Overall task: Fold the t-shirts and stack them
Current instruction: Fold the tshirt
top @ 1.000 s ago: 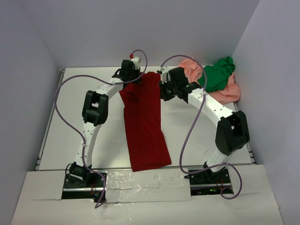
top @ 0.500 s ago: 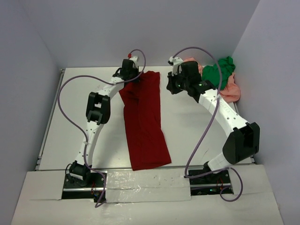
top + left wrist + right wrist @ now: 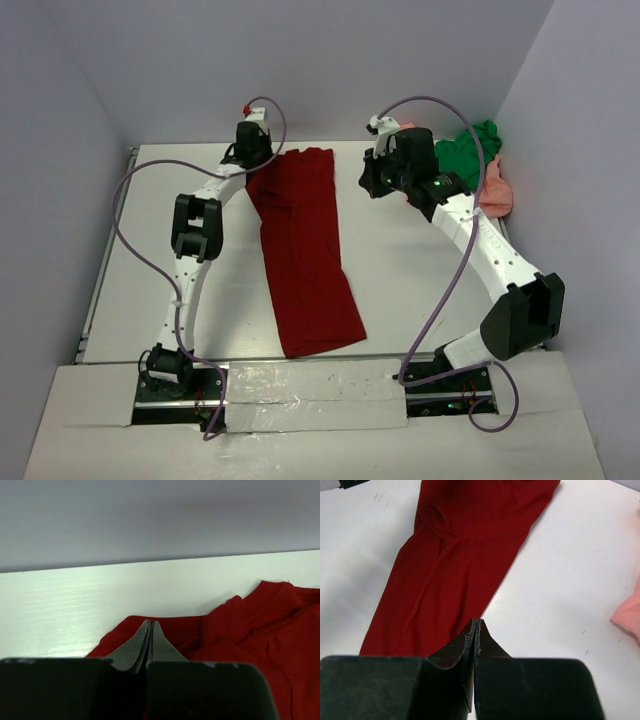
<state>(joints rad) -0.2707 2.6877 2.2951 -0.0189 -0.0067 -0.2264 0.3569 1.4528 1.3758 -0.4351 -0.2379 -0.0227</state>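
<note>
The dark red t-shirt (image 3: 310, 260) lies as a long folded strip down the middle of the table, from the far edge to the near edge. My left gripper (image 3: 256, 168) is at its far left corner, jaws shut, with red cloth (image 3: 240, 630) bunched right at the tips (image 3: 151, 623). My right gripper (image 3: 371, 186) is shut and empty, held above the table just right of the strip; its wrist view looks down on the strip's right edge (image 3: 465, 565). The green t-shirt (image 3: 468, 158) lies crumpled on the salmon-pink t-shirt (image 3: 494, 196) at the far right.
The back wall (image 3: 160, 520) stands just beyond the left gripper. The right wall is close behind the shirt pile. A pink edge (image 3: 627, 615) shows at the right of the right wrist view. A taped strip (image 3: 310, 385) runs along the near edge between the arm bases.
My left gripper moved left and the shirt's far left corner went with it, widening the top of the strip. My right gripper rose and moved slightly right.
</note>
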